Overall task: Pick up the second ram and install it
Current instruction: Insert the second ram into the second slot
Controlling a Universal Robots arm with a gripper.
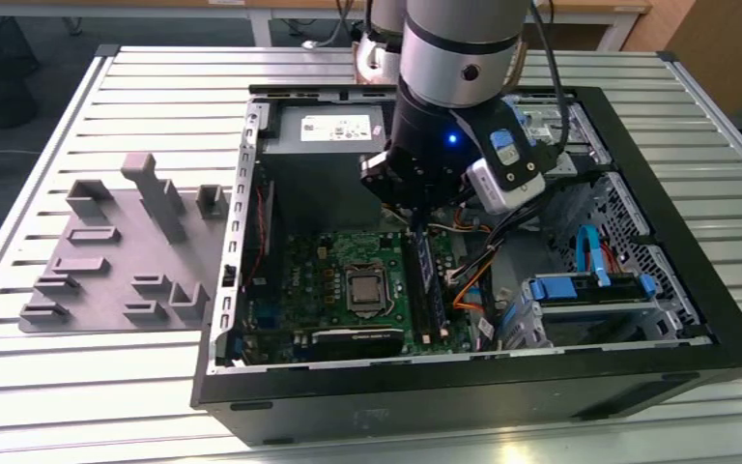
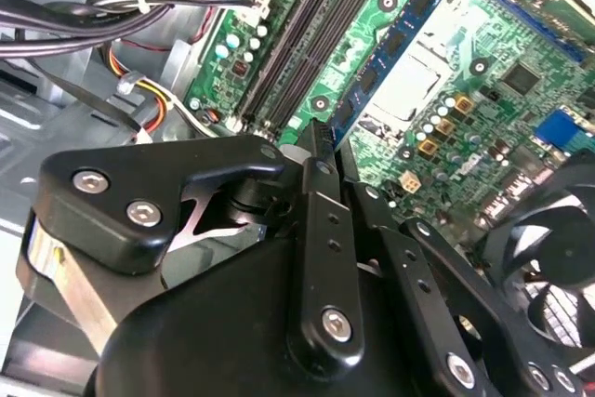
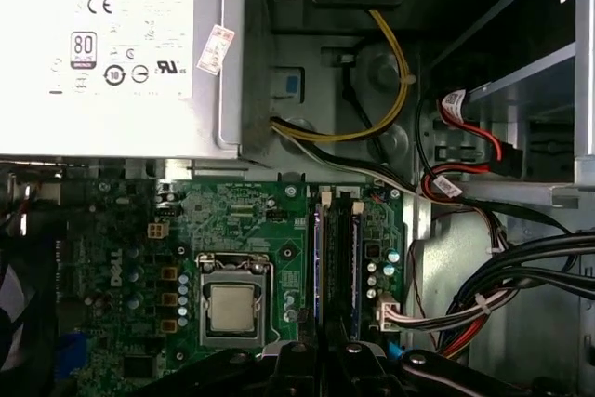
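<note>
One pincer point(image 1: 416, 215) is under report, mine, set low inside the open computer case point(image 1: 665, 198), directly above the row of memory slots point(image 3: 337, 262). It is clamped on a ram stick.

Room for moving: in the second wrist view the pincer point(image 2: 316, 137) stands near the end of the slot row. A bundle of cables point(image 2: 112, 16) lies close on one side and the processor socket point(image 2: 409, 90) on the other. In the exterior view the power supply point(image 1: 326, 126) sits behind my arm, and the drive cage point(image 1: 590, 300) stands towards the exterior view's right. The case walls enclose all four sides; the top is open.

Pose: my arm point(image 1: 455, 48) comes down nearly upright from above, wrist pointing into the case.

Count: one blue ram stick point(image 2: 402, 33) is visible, held in the pincer above the slot row; it is not seated. One green motherboard point(image 1: 332, 280), one socket, one power supply, one fan point(image 2: 558, 276). Outside the case, one gray holder tray point(image 1: 100, 271) rests on the slatted table point(image 1: 152, 87), towards the exterior view's left, well apart from the pincer.
</note>
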